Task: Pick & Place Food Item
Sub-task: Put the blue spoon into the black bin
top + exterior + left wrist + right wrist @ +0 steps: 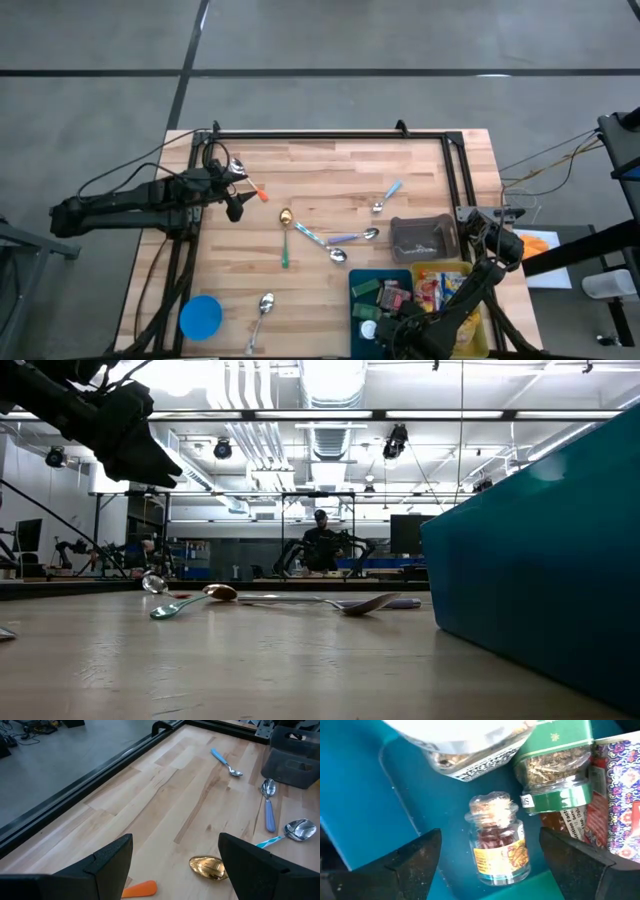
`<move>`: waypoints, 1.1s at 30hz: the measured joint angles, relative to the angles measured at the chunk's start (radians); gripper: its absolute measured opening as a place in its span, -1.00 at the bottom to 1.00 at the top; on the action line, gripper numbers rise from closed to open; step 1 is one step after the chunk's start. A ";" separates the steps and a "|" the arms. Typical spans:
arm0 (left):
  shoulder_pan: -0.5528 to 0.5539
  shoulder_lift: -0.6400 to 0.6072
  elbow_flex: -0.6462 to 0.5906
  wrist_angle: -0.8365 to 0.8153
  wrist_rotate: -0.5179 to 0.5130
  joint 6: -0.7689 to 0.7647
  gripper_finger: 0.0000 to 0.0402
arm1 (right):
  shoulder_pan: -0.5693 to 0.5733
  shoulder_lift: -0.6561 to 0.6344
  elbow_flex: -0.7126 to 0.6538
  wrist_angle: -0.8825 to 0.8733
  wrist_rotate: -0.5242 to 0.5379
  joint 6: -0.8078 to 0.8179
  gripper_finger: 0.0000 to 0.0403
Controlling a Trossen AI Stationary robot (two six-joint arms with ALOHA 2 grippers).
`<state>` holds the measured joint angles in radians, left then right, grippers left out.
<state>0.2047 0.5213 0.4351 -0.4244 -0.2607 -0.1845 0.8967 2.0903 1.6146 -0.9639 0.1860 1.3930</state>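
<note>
The right gripper (490,865) hangs over the blue bin (355,815) with its fingers (415,857) spread wide, gripping nothing. Directly between them a small glass spice jar (496,845) lies on its side on the bin floor, its long axis running away from the gripper, its corked end farthest and its yellow-labelled base nearest. Just beyond it lie a green-labelled jar (555,775) and a white-capped jar (465,742). The left gripper (175,870) waits, spread, above the bench (165,795) near a gold spoon (207,868).
</note>
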 joint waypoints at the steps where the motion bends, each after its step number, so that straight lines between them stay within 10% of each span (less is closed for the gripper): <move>1: 0.000 0.000 0.000 0.000 0.000 0.000 0.49 | 0.000 0.000 0.005 -0.001 0.000 0.000 0.66; 17: 0.000 0.000 0.000 0.000 0.000 0.000 0.49 | 0.087 -0.070 0.124 -0.139 0.457 -0.103 0.66; 33: 0.000 0.000 0.000 0.000 0.000 0.000 0.49 | 0.020 -0.355 -0.068 -0.098 0.840 -0.484 0.66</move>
<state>0.2047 0.5209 0.4351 -0.4242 -0.2605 -0.1844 0.9170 1.7358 1.5466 -1.0620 1.0256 0.9094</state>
